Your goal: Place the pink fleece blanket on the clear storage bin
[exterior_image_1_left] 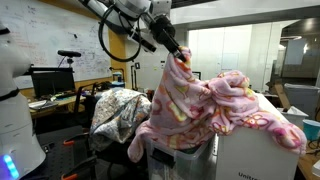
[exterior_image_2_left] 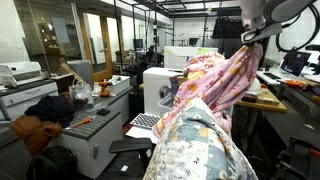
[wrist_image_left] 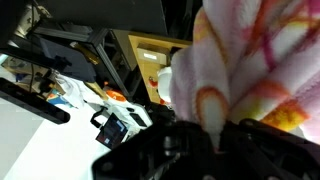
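Observation:
The pink fleece blanket (exterior_image_1_left: 205, 105), printed with yellow and cream shapes, hangs from my gripper (exterior_image_1_left: 181, 55) and drapes down over what stands below it. It also shows in an exterior view (exterior_image_2_left: 215, 85) and fills the right of the wrist view (wrist_image_left: 255, 65). My gripper (wrist_image_left: 215, 135) is shut on a fold of the blanket, held high. In an exterior view the gripper (exterior_image_2_left: 250, 38) holds the blanket's top corner. The clear storage bin stands under the blanket; much of its side (exterior_image_1_left: 180, 158) shows below it.
A large opaque white box (exterior_image_1_left: 258, 155) stands next to the draped blanket. A grey-white patterned blanket (exterior_image_1_left: 118, 110) lies over a chair; it also fills the foreground of an exterior view (exterior_image_2_left: 195, 150). Desks with monitors (exterior_image_1_left: 52, 82) and a white cabinet (exterior_image_2_left: 160, 90) surround the spot.

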